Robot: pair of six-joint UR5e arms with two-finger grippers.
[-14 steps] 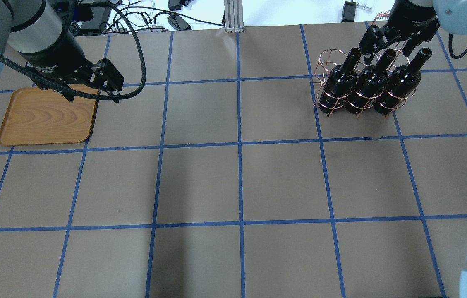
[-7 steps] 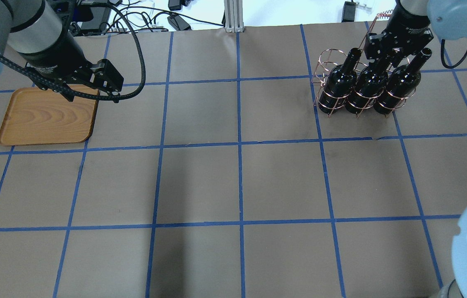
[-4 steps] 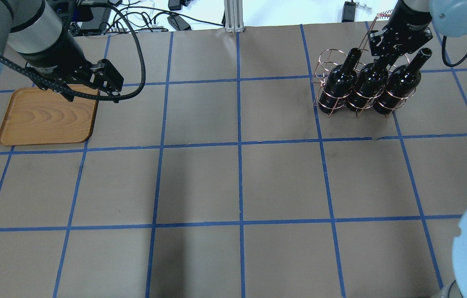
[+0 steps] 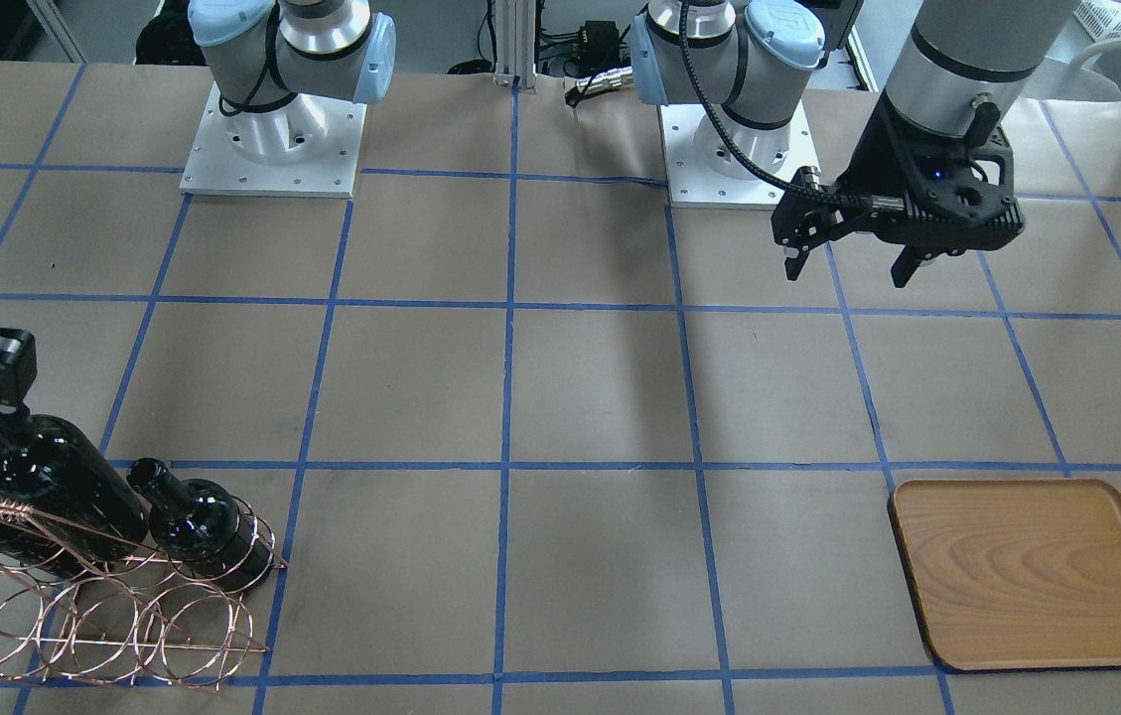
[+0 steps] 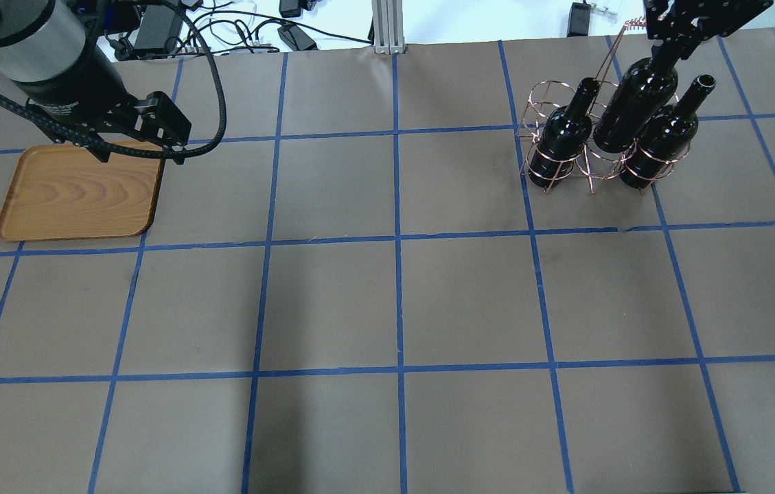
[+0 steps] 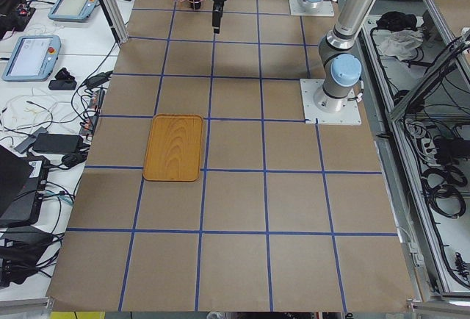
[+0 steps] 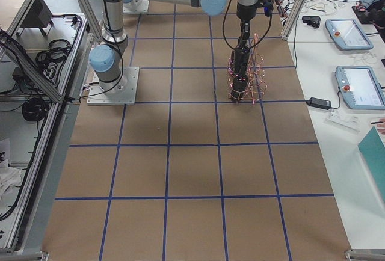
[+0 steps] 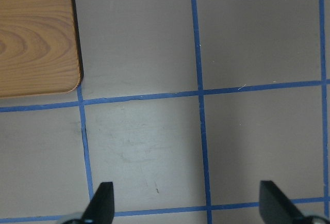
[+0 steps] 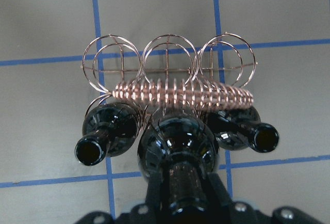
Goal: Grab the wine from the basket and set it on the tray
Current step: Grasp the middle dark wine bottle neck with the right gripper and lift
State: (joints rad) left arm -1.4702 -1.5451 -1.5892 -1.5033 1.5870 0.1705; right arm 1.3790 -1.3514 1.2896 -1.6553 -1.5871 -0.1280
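Closed the right gripper (image 5: 666,42), jaws open astride the neck two seconds ago, onto the middle wine (image 5: 634,96). Hoisted that bottle up from its loop of the basket (image 5: 590,165), shifting it toward 12 o'clock in the overhead view. Nudged the left gripper (image 4: 848,270) slightly toward 10 o'clock there.

- Before you lies a brown tabletop (image 5: 332,302), crossed by blue tape lines (image 5: 399,237) into a grid of squares.
- An aluminium post (image 5: 385,24) stands at the tabletop's far edge, about mid-width.
- Black cables (image 5: 243,31) lie tangled just beyond that edge of the tabletop.
- One teach pendant (image 7: 346,34) and a second one (image 7: 360,86) rest on the white bench (image 7: 325,165) beside the tabletop.
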